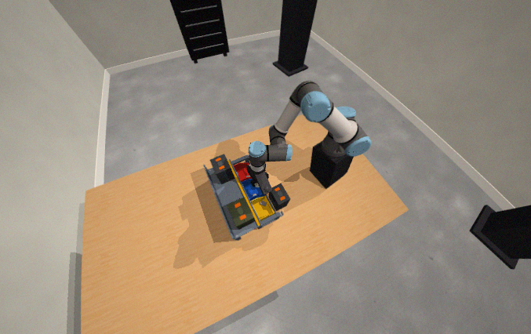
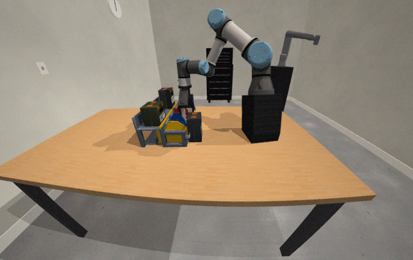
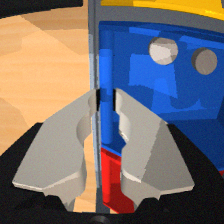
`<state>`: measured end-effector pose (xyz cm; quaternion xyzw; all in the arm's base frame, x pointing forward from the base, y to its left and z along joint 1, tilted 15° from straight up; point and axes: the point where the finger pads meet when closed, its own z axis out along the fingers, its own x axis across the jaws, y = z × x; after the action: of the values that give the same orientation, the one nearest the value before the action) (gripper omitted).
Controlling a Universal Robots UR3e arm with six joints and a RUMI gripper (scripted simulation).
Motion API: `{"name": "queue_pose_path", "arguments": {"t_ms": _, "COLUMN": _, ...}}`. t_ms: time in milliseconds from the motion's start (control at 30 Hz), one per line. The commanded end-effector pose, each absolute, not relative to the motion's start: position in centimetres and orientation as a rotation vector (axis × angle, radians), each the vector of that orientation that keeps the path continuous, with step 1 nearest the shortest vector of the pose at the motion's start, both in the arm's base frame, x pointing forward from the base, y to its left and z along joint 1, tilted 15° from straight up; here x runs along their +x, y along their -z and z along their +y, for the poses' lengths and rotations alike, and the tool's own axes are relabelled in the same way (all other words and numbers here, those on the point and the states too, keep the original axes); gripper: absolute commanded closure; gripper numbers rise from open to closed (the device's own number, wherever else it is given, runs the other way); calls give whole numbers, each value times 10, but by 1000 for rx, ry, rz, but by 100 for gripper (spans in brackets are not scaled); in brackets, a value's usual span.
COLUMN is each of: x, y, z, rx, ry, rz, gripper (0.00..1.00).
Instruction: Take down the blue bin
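The blue open bin sits on the low grey shelf, between a red bin and a yellow bin. Two grey round parts lie inside it. My gripper reaches down from above and is shut on the blue bin's side wall, one finger inside the bin and one outside. The bin stands upright.
A black box stands on the table right beside the shelf's front. A green box and another black box sit on the shelf's upper level. The arm's black pedestal stands to the right.
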<state>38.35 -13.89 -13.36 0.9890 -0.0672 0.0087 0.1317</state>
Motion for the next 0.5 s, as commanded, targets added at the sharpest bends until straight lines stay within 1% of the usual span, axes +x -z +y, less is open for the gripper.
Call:
{"name": "queue_pose_path", "arguments": {"t_ms": 0, "x": 383, "y": 126, "z": -136, "rx": 2873, "ry": -23, "rz": -194, "gripper": 100}}
{"name": "queue_pose_path", "arguments": {"t_ms": 467, "x": 383, "y": 118, "z": -133, "rx": 2873, "ry": -23, "rz": -194, "gripper": 100}}
